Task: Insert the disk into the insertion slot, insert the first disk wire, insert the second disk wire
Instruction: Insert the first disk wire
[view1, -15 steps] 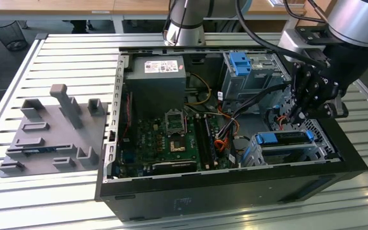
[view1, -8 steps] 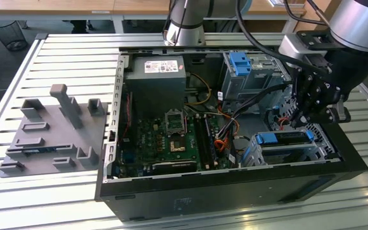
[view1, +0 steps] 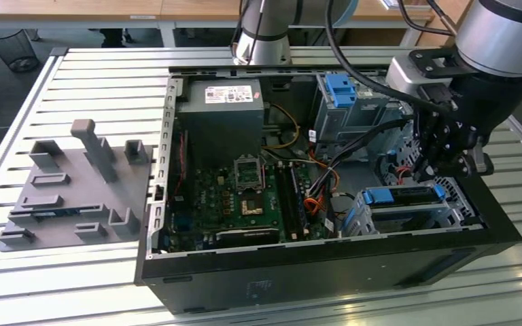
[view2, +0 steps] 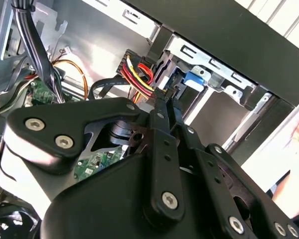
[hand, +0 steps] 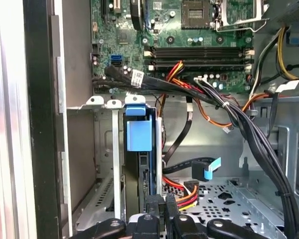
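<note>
Gripper (view2: 163, 99) jaws clamped on disk wire (view2: 137, 72) plug, probably stiff and grippable, cable light and floppy, beside seated disk (hand: 138, 134).

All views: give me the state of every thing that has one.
case: open, panel off.
disk: seated in the slot.
slot: holds the disk.
end effector: shut on the red-yellow wire, plug at the disk's end.
blue-tipped wire: unplugged, loose.
memory slots: empty.
</note>
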### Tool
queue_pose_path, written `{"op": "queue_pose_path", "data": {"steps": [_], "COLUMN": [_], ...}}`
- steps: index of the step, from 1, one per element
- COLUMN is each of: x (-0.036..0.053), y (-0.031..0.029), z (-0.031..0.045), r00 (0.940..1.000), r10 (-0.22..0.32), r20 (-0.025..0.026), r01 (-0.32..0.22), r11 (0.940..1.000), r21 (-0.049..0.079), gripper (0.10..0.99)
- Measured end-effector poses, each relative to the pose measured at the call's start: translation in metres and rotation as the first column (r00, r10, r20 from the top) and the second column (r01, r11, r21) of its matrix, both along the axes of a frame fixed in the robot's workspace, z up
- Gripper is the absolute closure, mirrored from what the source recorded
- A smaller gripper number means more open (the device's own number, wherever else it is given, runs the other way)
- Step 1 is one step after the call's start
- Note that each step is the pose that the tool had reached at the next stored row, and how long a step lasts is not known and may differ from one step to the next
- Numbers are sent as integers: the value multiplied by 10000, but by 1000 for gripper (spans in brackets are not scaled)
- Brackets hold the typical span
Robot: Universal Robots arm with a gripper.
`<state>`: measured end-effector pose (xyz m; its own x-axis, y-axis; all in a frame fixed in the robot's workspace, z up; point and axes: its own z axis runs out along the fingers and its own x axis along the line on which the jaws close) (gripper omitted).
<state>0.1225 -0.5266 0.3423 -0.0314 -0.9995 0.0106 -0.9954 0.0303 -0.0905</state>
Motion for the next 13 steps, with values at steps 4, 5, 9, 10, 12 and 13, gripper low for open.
{"op": "queue_pose_path", "data": {"steps": [4,5,9,10,12,13], "x": [-15,-18,-27,-29,-46,-56], "y": [-16,-24,-63,-68,-70,-71], "z": [-28,-32,-37,-37,-39,-38], "r00": [10000,9999,9996,9995,9992,9990], "r10": [63,109,246,258,264,264], "r20": [27,33,150,204,316,358], "r01": [-63,-109,-246,-258,-264,-264], "r11": [10000,9999,9997,9997,9997,9997], "r21": [-5,-4,-6,-7,-8,-9], "gripper": [914,914,914,914,914,914]}}
